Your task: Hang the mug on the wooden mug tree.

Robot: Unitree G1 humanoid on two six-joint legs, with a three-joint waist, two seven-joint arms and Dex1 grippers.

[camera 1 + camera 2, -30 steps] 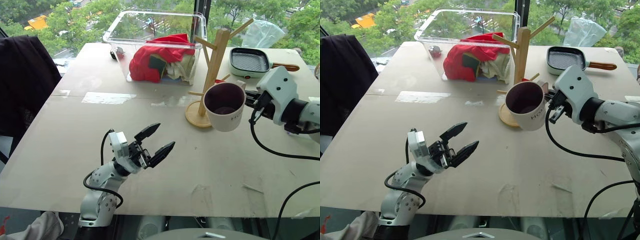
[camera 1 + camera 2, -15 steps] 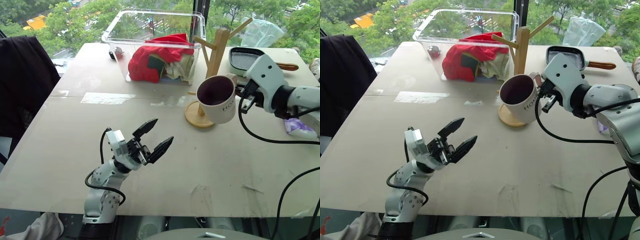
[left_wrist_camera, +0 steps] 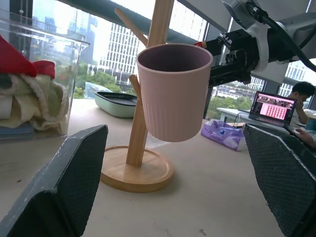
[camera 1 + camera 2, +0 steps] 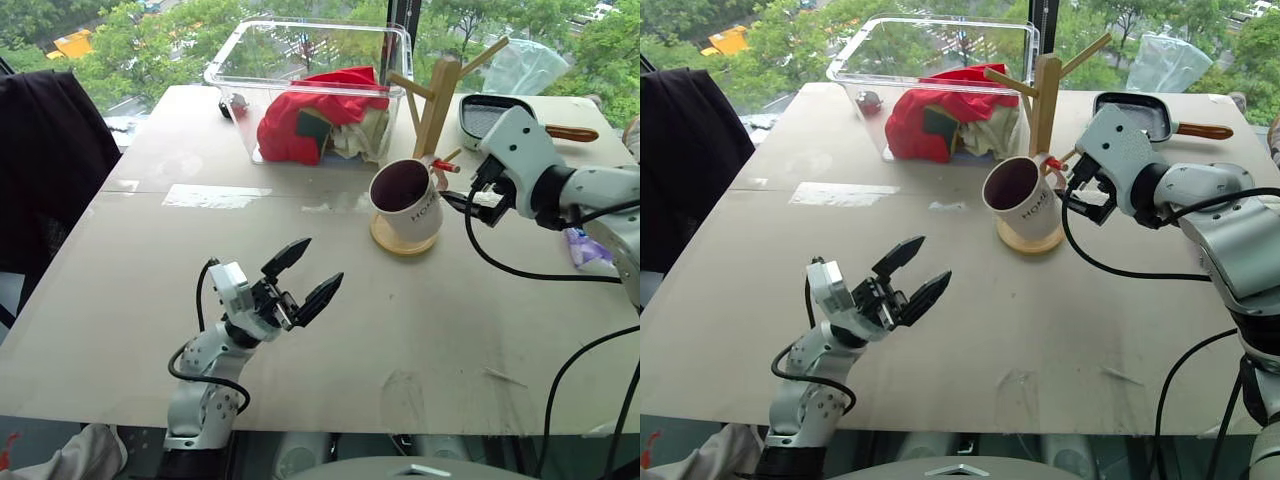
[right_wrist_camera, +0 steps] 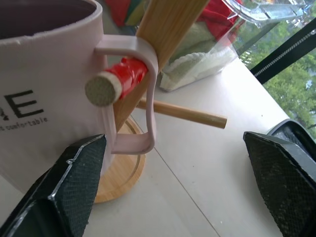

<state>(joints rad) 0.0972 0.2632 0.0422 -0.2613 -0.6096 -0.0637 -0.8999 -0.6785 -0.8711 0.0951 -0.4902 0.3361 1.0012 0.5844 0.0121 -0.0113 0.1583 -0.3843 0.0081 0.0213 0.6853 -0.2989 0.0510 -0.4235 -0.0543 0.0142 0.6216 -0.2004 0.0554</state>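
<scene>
Mug [image 5: 44, 98] hangs by its handle on red-tipped peg [image 5: 121, 76] of wooden mug tree [image 4: 432, 110]. Right pincer [image 4: 470, 200] fingers apart just beside the handle, holding nothing. Left pincer [image 4: 305, 280] fingers apart over bench [image 4: 400, 320], holding nothing.

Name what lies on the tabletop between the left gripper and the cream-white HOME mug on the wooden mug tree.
Nothing: in the left eye view, bare table separates the left gripper from the mug hung on the tree.

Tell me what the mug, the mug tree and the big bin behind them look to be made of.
Mug: probably glazed ceramic, going by its smooth cream wall, dark maroon inside and printed letters.
Mug tree: light unpainted wood with visible grain; the peg through the handle has a red-painted tip.
Bin: clear hard plastic, since the cloths inside show through its glossy walls.
</scene>
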